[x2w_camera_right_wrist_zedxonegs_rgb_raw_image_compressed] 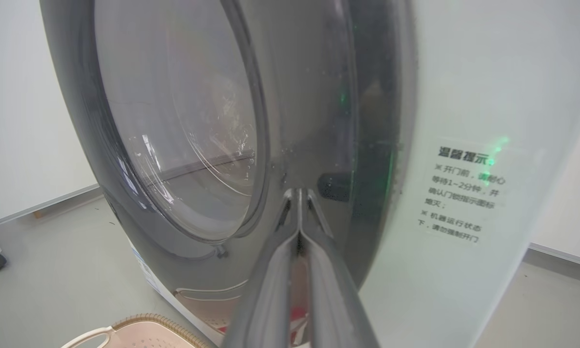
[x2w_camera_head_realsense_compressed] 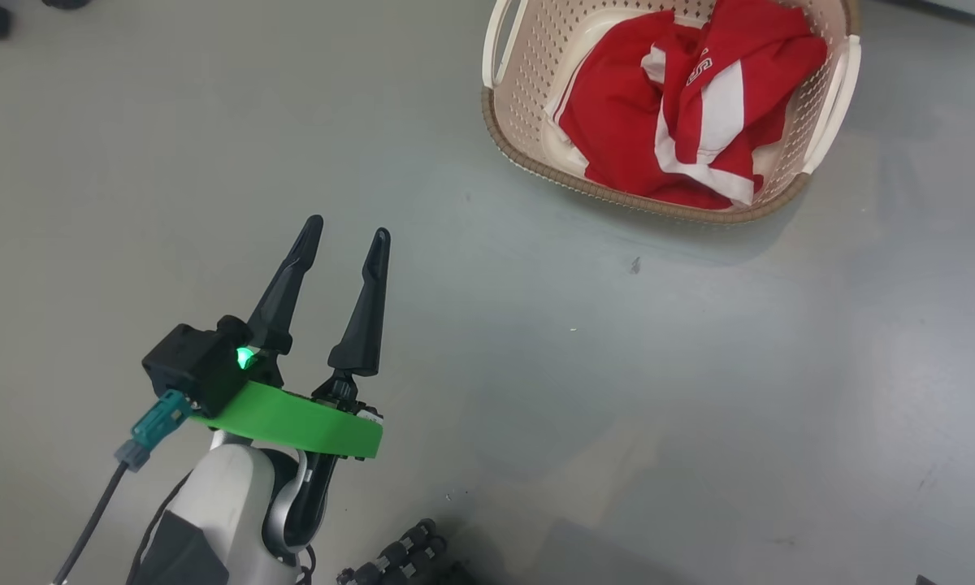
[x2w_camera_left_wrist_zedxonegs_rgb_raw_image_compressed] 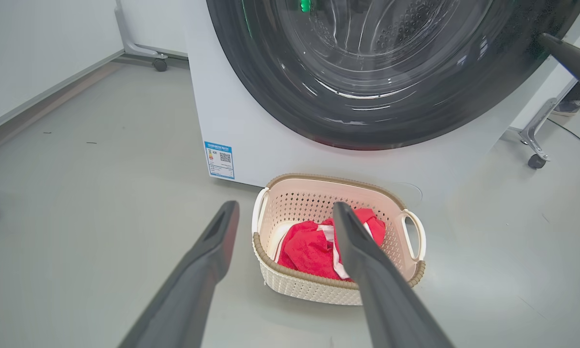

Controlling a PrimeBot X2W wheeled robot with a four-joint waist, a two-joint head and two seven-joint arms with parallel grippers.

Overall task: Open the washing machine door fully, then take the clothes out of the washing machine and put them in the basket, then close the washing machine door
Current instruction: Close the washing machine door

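The cream basket (x2w_camera_head_realsense_compressed: 617,188) stands on the floor at the upper right of the head view, and the red-and-white clothes (x2w_camera_head_realsense_compressed: 699,106) lie bunched inside it. My left gripper (x2w_camera_head_realsense_compressed: 348,227) hovers open and empty over bare floor, left of the basket. Seen from the left wrist, the basket (x2w_camera_left_wrist_zedxonegs_rgb_raw_image_compressed: 319,290) with the clothes (x2w_camera_left_wrist_zedxonegs_rgb_raw_image_compressed: 304,249) sits just before the white washing machine (x2w_camera_left_wrist_zedxonegs_rgb_raw_image_compressed: 251,125). The washing machine door (x2w_camera_left_wrist_zedxonegs_rgb_raw_image_compressed: 280,96) lies flat against the machine's front. My right gripper (x2w_camera_right_wrist_zedxonegs_rgb_raw_image_compressed: 298,192) is shut, its tips touching the door's black rim (x2w_camera_right_wrist_zedxonegs_rgb_raw_image_compressed: 367,145) beside the glass bowl (x2w_camera_right_wrist_zedxonegs_rgb_raw_image_compressed: 183,135).
Two castor legs of a frame (x2w_camera_left_wrist_zedxonegs_rgb_raw_image_compressed: 159,63) (x2w_camera_left_wrist_zedxonegs_rgb_raw_image_compressed: 536,159) flank the machine. A blue label (x2w_camera_left_wrist_zedxonegs_rgb_raw_image_compressed: 220,159) marks its lower left front, a white notice (x2w_camera_right_wrist_zedxonegs_rgb_raw_image_compressed: 464,193) its panel. A wall runs along the left. My base (x2w_camera_head_realsense_compressed: 406,561) shows at the bottom.
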